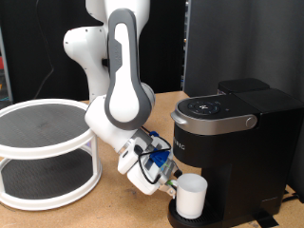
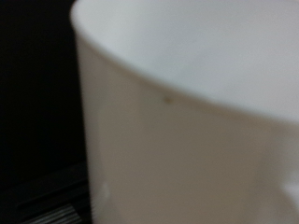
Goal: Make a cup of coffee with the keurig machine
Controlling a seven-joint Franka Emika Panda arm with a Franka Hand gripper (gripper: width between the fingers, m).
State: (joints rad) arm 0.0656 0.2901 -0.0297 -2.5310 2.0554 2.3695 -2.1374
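1. Cup (image 1: 192, 196): white mug standing on the drip tray (image 1: 214, 218) at the base of the keurig machine (image 1: 228, 133), under the brew head.
2. End effector (image 1: 174, 182): low beside the cup, at its exterior-view left; finger spread hidden, cannot tell whether gripping.
3. Wrist view: filled by blurred white cup wall (image 2: 177, 121), so contact or near contact likely.
4. Advice: keep cup upright and centred on the tray; avoid side pushes.
5. Surroundings: wooden tabletop (image 1: 104, 214); white two-tier round shelf (image 1: 47, 152) at exterior-view left; dark backdrop.
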